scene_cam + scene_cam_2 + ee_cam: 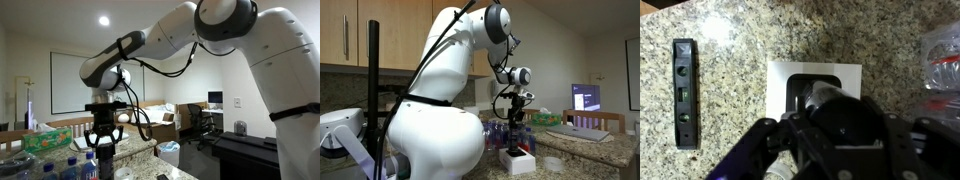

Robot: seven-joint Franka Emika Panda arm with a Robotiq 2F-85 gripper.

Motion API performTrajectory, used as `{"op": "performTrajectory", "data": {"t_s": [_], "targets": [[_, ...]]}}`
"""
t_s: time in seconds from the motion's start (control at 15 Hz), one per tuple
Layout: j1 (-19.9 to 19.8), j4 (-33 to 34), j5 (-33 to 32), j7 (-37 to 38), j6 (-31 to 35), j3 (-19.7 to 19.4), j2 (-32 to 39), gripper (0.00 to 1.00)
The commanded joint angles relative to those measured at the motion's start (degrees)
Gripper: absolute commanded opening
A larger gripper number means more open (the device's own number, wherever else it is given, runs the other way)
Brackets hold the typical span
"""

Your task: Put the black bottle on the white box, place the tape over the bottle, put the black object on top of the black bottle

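In an exterior view, the arm (180, 40) reaches across from the right and bends down, and the claw (103, 140) hangs vertically over the speckled stone bench (140, 158). Clear bottles (88, 166) with blue caps stand at the near edge, just to the left of the claw. From this angle the claw's load shows as a dark upright shape below the fingers.

In an exterior view taken from behind the robot's white body, the claw (516, 128) points straight down over the white box (518, 160), which lies on the bench (590, 152). A dark upright shape, the black bottle (517, 143), sits between the fingers directly above the box top. Whether its base touches the box cannot be determined here. Clear bottles (498, 132) stand just behind the box. A lit monitor (586, 98) is well apart in the background.

In the wrist view, the claw (840, 140) fills the lower part of the picture. Its fingers stand partly closed and clamped on the black bottle (812, 98), seen end-on over the middle of the white box (780, 75). The black object (684, 92), a long flat bar, lies on the bench (740, 30) to the left, well apart from the box. Crinkled clear plastic (942, 60) shows at the right edge.
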Motion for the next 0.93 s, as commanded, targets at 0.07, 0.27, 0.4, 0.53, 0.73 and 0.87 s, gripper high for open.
{"op": "performTrajectory", "data": {"t_s": [0.07,0.27,0.4,0.53,0.73,0.87], "targets": [[-0.63,-0.09,0.78,2.23,-2.44,0.06,-0.78,0.31],[-0.76,-0.31,0.75,2.63,-2.28,-0.27,-0.89,0.31],[-0.72,-0.39,0.58,2.86,-1.57,-0.41,-0.90,0.31],[-0.62,-0.28,0.43,2.93,-1.18,-0.49,-0.68,0.31],[-0.61,0.12,0.49,2.67,-1.16,-0.47,-0.17,0.31],[-0.58,0.39,0.50,2.67,-1.24,-0.44,0.14,0.31]]}}
